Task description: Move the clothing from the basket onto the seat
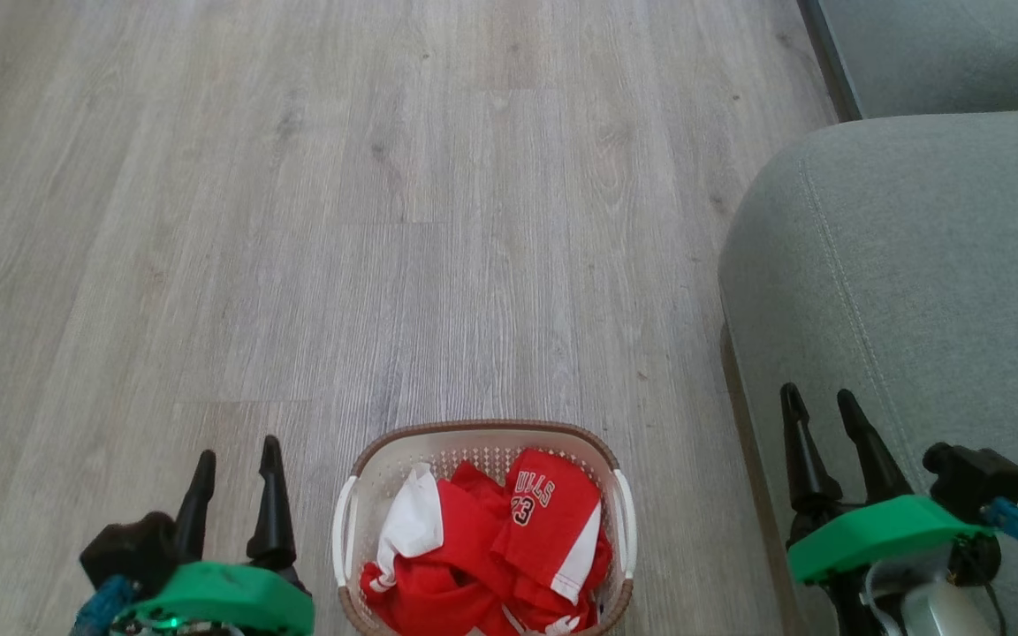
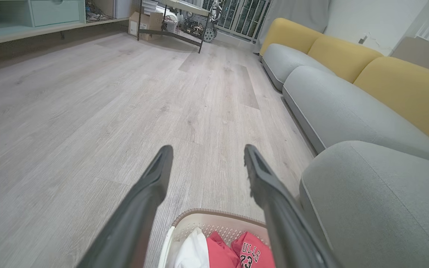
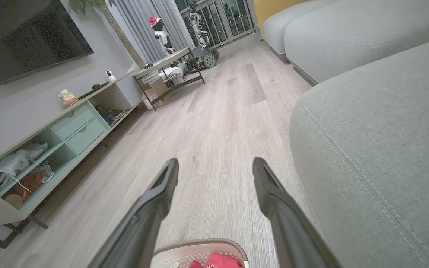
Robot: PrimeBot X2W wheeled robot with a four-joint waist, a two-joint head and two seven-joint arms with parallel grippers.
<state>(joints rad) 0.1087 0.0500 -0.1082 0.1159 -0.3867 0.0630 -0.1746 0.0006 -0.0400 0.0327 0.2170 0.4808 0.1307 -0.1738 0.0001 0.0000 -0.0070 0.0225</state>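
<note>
Underlying floor: pale wood-grain planks; in my head view the basket stands on them.
Seat: grey-green cushion with a stitched seam, just beside the basket on the robot's right.
Basket: cream, perforated, brown-rimmed, with white handles; it sits between my two grippers.
Clothing: red-and-white garments, one printed "23", heaped inside the basket.
Left gripper: jaws spread and empty, over the floor left of the basket.
Right gripper: jaws spread and empty, over the seat's near edge.

Left claw sits low at the left, right claw low at the right; both point forward, fingers spread apart, holding nothing
</note>
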